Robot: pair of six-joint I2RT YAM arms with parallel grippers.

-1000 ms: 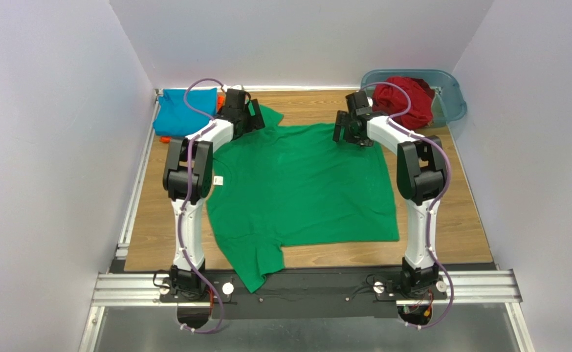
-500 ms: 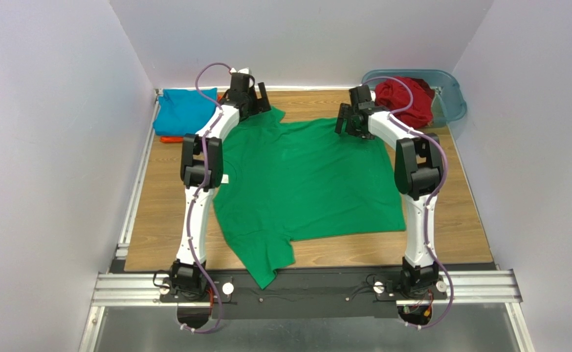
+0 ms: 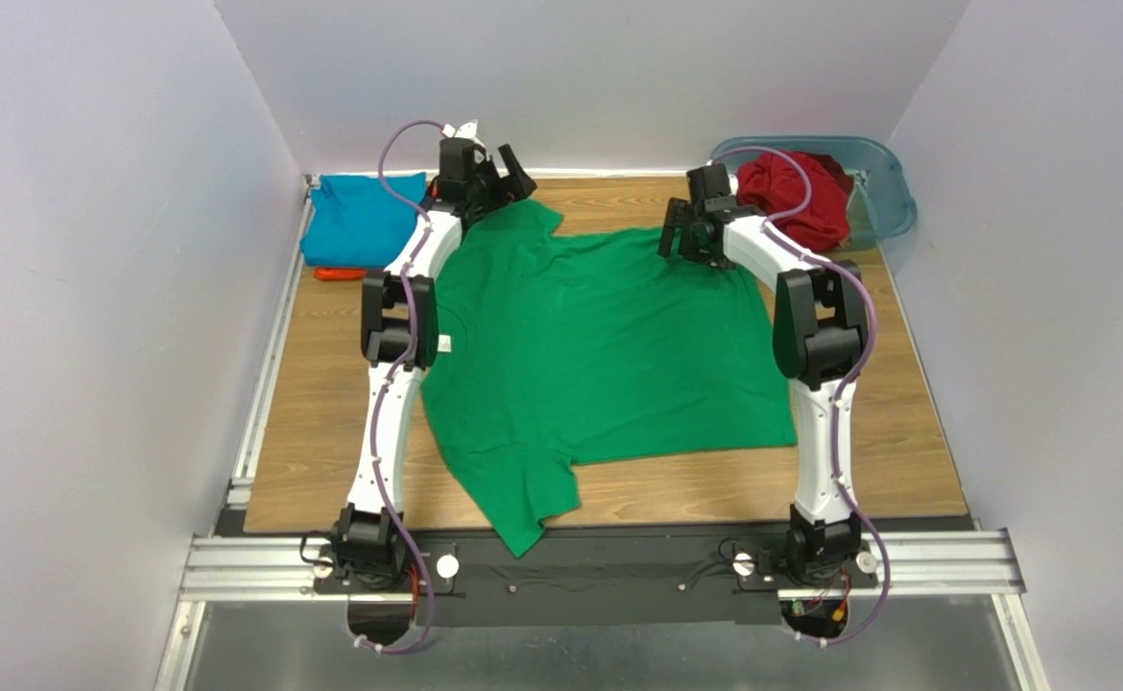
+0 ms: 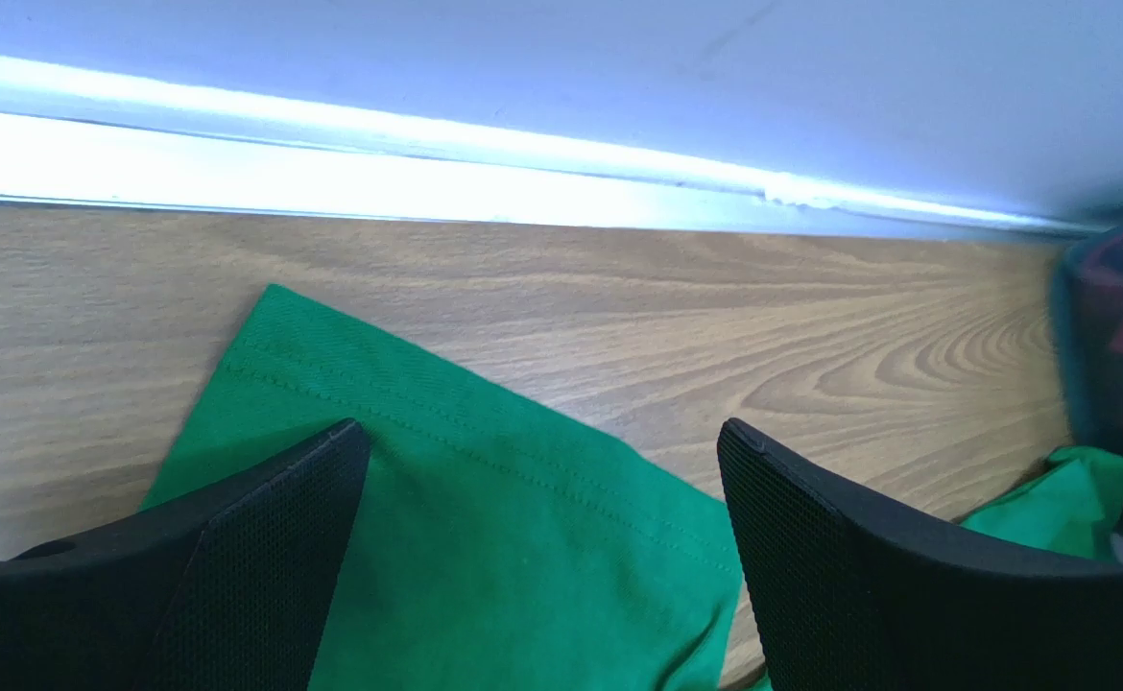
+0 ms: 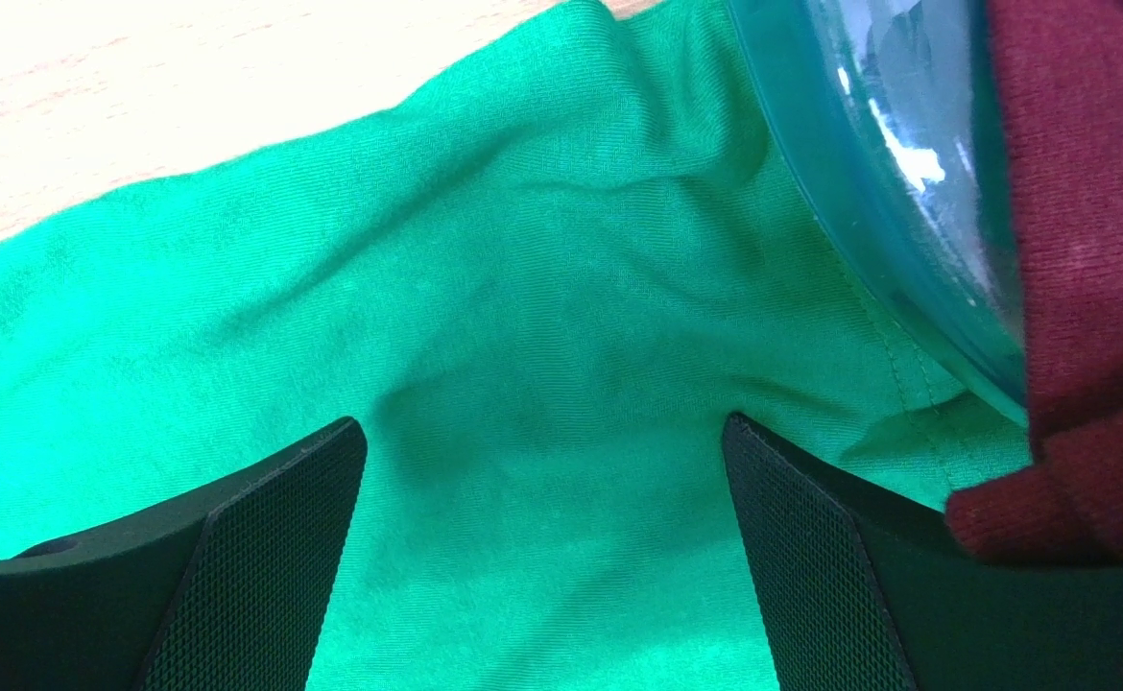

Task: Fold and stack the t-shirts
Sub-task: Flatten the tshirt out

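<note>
A bright green t-shirt (image 3: 604, 353) lies spread on the wooden table, a small white tag (image 3: 442, 343) at its left edge. My left gripper (image 3: 484, 176) hovers open over the far left sleeve (image 4: 452, 547), nothing between its fingers. My right gripper (image 3: 694, 231) is open above the shirt's far right hem corner, holding nothing. A folded teal-blue t-shirt (image 3: 363, 219) lies at the back left on an orange one (image 3: 337, 272), of which only a sliver shows. A dark red t-shirt (image 3: 798, 195) is bunched in the tub.
The translucent blue-grey tub (image 3: 888, 202) stands at the back right, its wall (image 5: 870, 187) close beside my right fingers. White walls enclose the table on three sides. One green sleeve hangs over the near edge by the metal rail (image 3: 640, 565).
My left arm has stretched toward the back wall, carrying its open gripper past the sleeve's far edge. The right gripper edged slightly back. The green shirt shifted a little to the right.
</note>
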